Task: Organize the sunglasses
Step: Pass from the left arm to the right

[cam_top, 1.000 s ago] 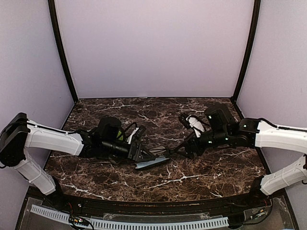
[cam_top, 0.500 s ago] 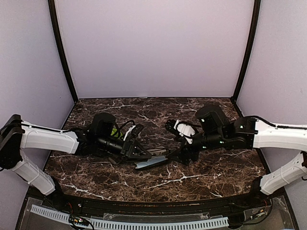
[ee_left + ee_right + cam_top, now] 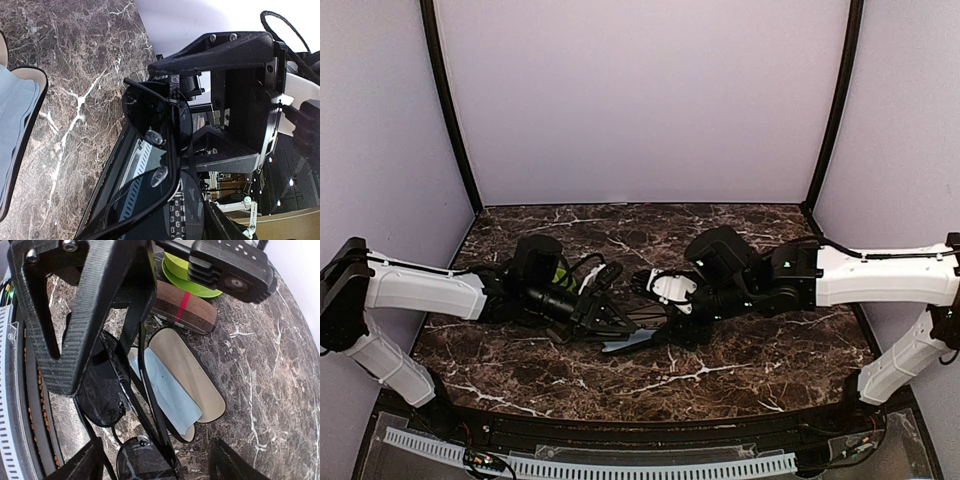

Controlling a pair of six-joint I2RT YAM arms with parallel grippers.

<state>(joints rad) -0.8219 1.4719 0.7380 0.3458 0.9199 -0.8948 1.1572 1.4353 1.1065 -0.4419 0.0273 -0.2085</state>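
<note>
One dark marbled table [image 3: 740, 365] is reached across by both arms, which are positioned tip to tip near its middle. The left gripper [image 3: 616, 320] is seen clamped on one lens end of the sunglasses [image 3: 150, 115], which are held in the air just above an open case [image 3: 197, 372]. The right gripper [image 3: 672, 322] is held with its fingers spread wide at the free end of the sunglasses; whether the frame is touched by them cannot be told. The open case is laid on the near middle of the table, and a closed brown striped case [image 3: 185, 310] is set just to its left. A green round thing [image 3: 192, 279] is seen beyond that. A light blue cloth [image 3: 165, 390] is laid inside the open case.
</note>
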